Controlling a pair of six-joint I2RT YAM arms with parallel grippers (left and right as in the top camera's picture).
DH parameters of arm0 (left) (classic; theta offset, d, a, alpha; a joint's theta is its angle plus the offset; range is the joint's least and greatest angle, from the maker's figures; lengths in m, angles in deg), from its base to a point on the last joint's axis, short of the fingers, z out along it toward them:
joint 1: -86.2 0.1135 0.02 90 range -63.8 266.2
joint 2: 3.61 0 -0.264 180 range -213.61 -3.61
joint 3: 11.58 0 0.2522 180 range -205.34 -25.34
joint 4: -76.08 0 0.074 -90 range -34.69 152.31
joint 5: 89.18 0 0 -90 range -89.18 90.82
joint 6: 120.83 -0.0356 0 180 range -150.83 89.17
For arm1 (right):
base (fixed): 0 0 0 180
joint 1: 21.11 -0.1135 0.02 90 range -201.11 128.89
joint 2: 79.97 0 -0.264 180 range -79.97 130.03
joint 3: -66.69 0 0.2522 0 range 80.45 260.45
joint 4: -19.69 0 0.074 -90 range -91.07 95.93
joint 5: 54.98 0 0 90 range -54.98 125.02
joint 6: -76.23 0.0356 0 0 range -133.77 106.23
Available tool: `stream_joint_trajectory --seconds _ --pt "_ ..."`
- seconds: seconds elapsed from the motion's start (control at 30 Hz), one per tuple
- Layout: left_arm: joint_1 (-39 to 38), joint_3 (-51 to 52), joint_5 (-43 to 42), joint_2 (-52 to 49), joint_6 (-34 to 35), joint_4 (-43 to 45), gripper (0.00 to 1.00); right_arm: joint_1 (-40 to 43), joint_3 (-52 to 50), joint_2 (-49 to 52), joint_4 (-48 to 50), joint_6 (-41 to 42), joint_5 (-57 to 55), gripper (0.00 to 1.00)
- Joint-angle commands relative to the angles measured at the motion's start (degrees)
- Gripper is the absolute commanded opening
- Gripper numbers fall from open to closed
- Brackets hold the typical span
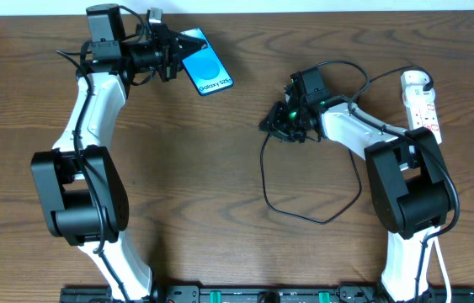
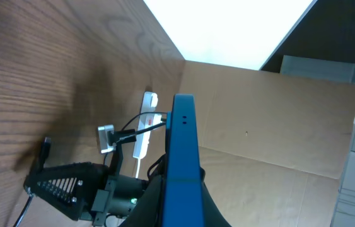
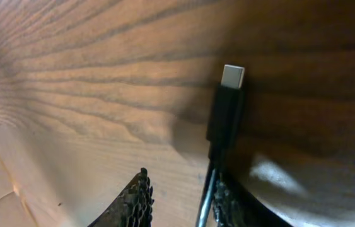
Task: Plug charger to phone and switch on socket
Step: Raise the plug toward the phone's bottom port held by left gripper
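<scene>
My left gripper (image 1: pixel 175 55) is shut on the phone (image 1: pixel 205 67) at the table's far left and holds it up, tilted, with its blue "Galaxy S25" screen showing. In the left wrist view the phone (image 2: pixel 183 145) stands edge-on between the jaws (image 2: pixel 183 211). My right gripper (image 1: pixel 275 123) is open, low over the charger's small plug tip (image 3: pixel 232 77). The black cable (image 3: pixel 223 123) runs along the right finger and the left finger stands apart from it. The cable loops over the table (image 1: pixel 304 212) and back to the white socket strip (image 1: pixel 423 105) at the far right.
The white adapter (image 1: pixel 414 82) sits on the far end of the socket strip. The strip with its red marks (image 2: pixel 143 129) and my right arm's gripper (image 2: pixel 60 184) show in the left wrist view. A black rail runs along the table's front edge (image 1: pixel 245 295).
</scene>
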Motion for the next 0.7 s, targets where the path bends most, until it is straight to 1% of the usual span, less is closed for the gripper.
stream_joint_trajectory --seconds 0.0,0.13,0.2,0.3,0.37,0.4,0.43,0.47,0.53,0.6,0.67 --pt "-0.07 -0.92 -2.45 1.07 -1.18 0.07 0.07 -0.42 -0.22 3.28 1.18 -0.81 -4.85 0.22" --pt "-0.07 -0.92 -2.49 1.07 -1.16 0.07 0.08 -0.39 -0.22 5.09 2.47 -0.83 -3.67 0.12" --pt "-0.07 -0.92 -2.51 1.07 -1.14 0.07 0.06 -0.39 -0.22 5.40 2.43 -1.01 -3.74 0.01" --pt "-0.07 -0.92 -2.97 1.07 -1.14 0.04 0.07 -0.39 -0.22 5.40 3.34 -6.27 -4.63 0.01" --pt "-0.07 -0.92 -3.67 1.07 -1.16 0.07 0.07 -0.24 -0.20 5.38 3.41 -11.10 -1.95 0.01" --pt "-0.07 -0.94 -4.28 1.07 -1.16 0.09 0.07 0.09 -0.20 5.35 4.52 -14.49 3.15 0.01" --pt "0.00 -0.92 -5.18 1.07 -1.16 0.11 0.08 0.83 -0.20 5.35 6.78 -17.31 11.06 0.01" --pt "0.09 -0.94 -6.10 1.07 -1.18 0.11 0.07 1.49 -0.20 5.03 8.52 -18.99 16.63 0.01" --pt "0.17 -0.92 -7.48 1.07 -1.25 0.13 0.07 2.62 -0.17 3.80 10.43 -22.25 23.71 0.01" --pt "0.26 -0.92 -10.49 1.07 -1.84 1.20 0.07 3.82 -0.17 0.50 9.16 -25.79 27.69 0.01" --pt "0.26 -0.94 -13.11 1.07 -2.84 2.64 0.07 4.52 -0.17 -3.15 6.69 -27.30 28.04 0.01"
